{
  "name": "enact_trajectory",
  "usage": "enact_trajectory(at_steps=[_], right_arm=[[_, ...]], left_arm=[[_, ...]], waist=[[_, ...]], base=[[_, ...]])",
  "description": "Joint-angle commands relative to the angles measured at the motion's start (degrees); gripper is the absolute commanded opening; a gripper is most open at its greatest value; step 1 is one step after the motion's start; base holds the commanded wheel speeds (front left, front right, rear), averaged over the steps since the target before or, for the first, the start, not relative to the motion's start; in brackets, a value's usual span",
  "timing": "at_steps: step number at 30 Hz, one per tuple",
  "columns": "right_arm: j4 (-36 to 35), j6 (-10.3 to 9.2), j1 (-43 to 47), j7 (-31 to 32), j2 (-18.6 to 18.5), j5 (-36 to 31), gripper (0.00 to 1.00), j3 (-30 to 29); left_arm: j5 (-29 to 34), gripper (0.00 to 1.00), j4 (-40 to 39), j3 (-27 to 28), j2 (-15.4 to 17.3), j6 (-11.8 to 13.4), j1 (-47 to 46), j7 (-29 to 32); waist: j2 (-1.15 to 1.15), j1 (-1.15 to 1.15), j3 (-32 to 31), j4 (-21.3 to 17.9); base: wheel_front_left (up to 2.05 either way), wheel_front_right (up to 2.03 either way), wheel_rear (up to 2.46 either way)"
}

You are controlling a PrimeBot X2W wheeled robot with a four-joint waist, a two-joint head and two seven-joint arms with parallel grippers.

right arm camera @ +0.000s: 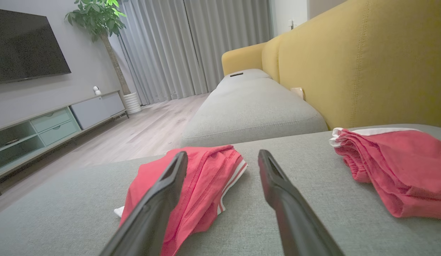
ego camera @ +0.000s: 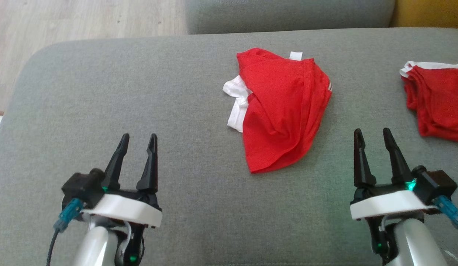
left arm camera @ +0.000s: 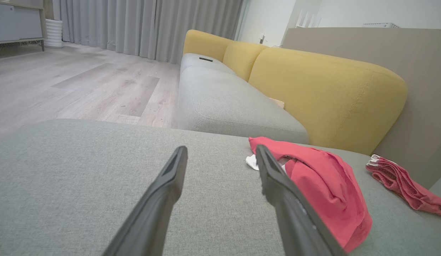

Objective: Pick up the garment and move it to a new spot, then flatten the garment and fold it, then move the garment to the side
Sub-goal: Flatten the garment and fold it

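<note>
On the grey cushion [ego camera: 140, 92] in front of you, the red garment [ego camera: 284, 111] lies crumpled a little right of the middle. White trim pokes out at its left edge and a small white tag shows at its far edge. It rests on the cushion, apart from both grippers.

Your left gripper [ego camera: 139, 138] hovers near you on the left, well apart from the garment, its two dark fingers spread wide and holding nothing. Your right gripper [ego camera: 372, 131] hovers near you on the right, likewise spread wide and empty. It sits just off the garment's near right side (close, but clear of the cloth). The garment's near hem lies between the two grippers and a little nearer to you than their fingertips.

Farther right, a second red garment [ego camera: 435, 99] with a white band lies folded on the same cushion, apart from the first and cut off by the head view's right edge.

Beyond the cushion you have another grey seat [left arm camera: 224, 103] and a yellow backrest [left arm camera: 330, 89] along the right. Pale wood floor [ego camera: 66, 22] shows at the far left.
</note>
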Motion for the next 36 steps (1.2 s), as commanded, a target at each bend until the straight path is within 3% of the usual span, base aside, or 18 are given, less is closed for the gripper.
enact_trajectory(at_steps=[1, 6, 15, 24, 30, 31, 32, 36], right_arm=[[-1.7, -0.05, -1.1, -0.6, -0.2, -0.5, 1.0, 1.6], [-0.8, -0.05, -1.1, -0.6, -0.2, -0.8, 1.0, 5.1], [8.4, -0.05, -6.3, 4.6, -0.2, -5.9, 1.0, 18.5], [20.5, -0.05, -13.5, 10.4, -0.2, -8.9, 1.0, 19.8], [26.2, -0.05, -15.1, 15.4, -0.2, -9.2, 1.0, 21.1], [26.6, -0.05, -15.3, 15.7, -0.2, -9.2, 0.43, 21.1], [26.9, -0.05, -15.5, 15.8, -0.2, -9.2, 0.0, 21.1], [27.4, -0.05, -15.8, 14.5, -0.2, -9.7, 0.0, 19.3]], left_arm=[[0.9, 1.0, -2.1, 2.5, -0.2, -0.6, -2.7, -0.3], [2.2, 1.0, -1.2, 3.3, -1.0, -1.9, -3.8, -0.3], [2.2, 1.0, 1.0, 2.6, -1.5, -2.9, -4.2, -0.3], [-0.5, 1.0, 0.9, 0.8, -1.6, -2.8, -5.5, -0.3], [-0.9, 1.0, 1.0, 1.3, -1.6, -2.5, -5.0, -0.3], [-1.0, 1.0, 1.0, 1.5, -1.6, -2.4, -5.0, -0.3], [-1.0, 1.0, 1.0, 1.7, -1.6, -2.3, -4.9, -0.3], [-1.0, 1.0, 1.0, 2.4, -1.6, -2.3, -5.1, -0.3]], waist=[[0.0, 0.0, 0.3, 0.3], [0.0, 0.0, 0.8, 1.5], [0.0, 0.0, 3.2, 4.6], [0.0, 0.0, 5.3, 8.8], [0.0, 0.0, 5.3, 9.1], [0.0, 0.0, 5.3, 8.9], [0.0, 0.0, 5.3, 8.6], [0.0, 0.0, 4.8, 6.8]], base=[[0.0, 0.0, 0.0], [0.0, 0.0, 0.0], [0.0, 0.0, 0.0], [0.0, 0.0, 0.0], [0.0, 0.0, 0.0], [0.0, 0.0, 0.0], [0.0, 0.0, 0.0], [0.0, 0.0, 0.0]])
